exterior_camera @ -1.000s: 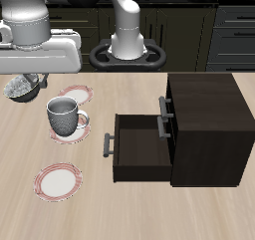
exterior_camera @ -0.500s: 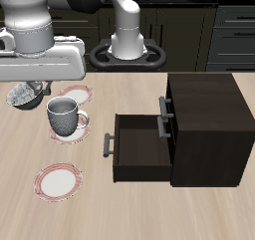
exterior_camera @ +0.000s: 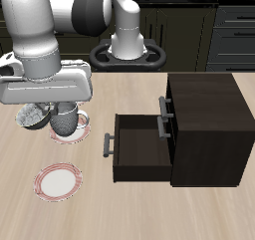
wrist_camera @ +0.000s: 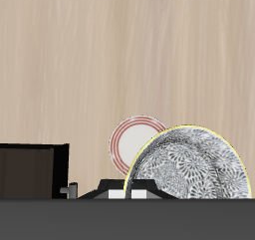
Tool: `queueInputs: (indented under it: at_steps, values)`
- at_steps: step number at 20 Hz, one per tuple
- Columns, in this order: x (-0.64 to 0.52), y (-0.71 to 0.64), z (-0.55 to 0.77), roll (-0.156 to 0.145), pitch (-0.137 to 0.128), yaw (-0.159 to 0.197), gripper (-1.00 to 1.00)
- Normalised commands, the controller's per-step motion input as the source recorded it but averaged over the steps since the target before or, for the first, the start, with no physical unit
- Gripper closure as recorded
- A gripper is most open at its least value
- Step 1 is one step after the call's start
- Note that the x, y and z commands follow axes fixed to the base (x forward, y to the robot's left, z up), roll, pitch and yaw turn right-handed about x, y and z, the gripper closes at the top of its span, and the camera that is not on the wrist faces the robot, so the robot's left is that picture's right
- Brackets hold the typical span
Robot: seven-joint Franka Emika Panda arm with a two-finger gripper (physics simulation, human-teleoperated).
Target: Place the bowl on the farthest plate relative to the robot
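Note:
My gripper (exterior_camera: 36, 112) is shut on the bowl (exterior_camera: 32, 116), a small dark bowl with a whitish-grey speckled inside. It holds the bowl tilted above the table, close beside the grey ribbed mug (exterior_camera: 66, 116). The mug stands on the middle plate (exterior_camera: 84, 117). The plate nearest the table's front edge (exterior_camera: 58, 181) lies bare, some way in front of the bowl. The wrist view shows the held bowl (wrist_camera: 195, 166) close up, with the bare plate (wrist_camera: 132, 141) beyond it. The third plate, farther back, is hidden behind my arm.
A dark wooden cabinet (exterior_camera: 206, 124) stands beside the plates, its drawer (exterior_camera: 139, 144) pulled open toward them with a metal handle (exterior_camera: 108, 144). The cabinet also shows in the wrist view (wrist_camera: 30, 169). My base stands at the table's back.
My gripper has carried the bowl from the back edge of the table forward and lower, to right beside the mug. It now covers the back plate. Nothing else moved.

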Motion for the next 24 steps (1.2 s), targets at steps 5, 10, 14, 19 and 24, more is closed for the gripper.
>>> queueInputs:
  at_steps: [5,10,14,19,24]
  values:
    - [0.08,0.0,-0.3,-0.007,0.0,0.008,1.0]
    - [0.07,0.06,-0.21,0.0,-0.001,0.008,1.0]
    - [0.06,0.08,-0.15,0.0,0.006,0.005,1.0]
    - [0.14,0.15,-0.41,0.018,0.029,-0.015,1.0]
    - [0.06,0.04,-0.28,-0.008,0.009,-0.005,1.0]
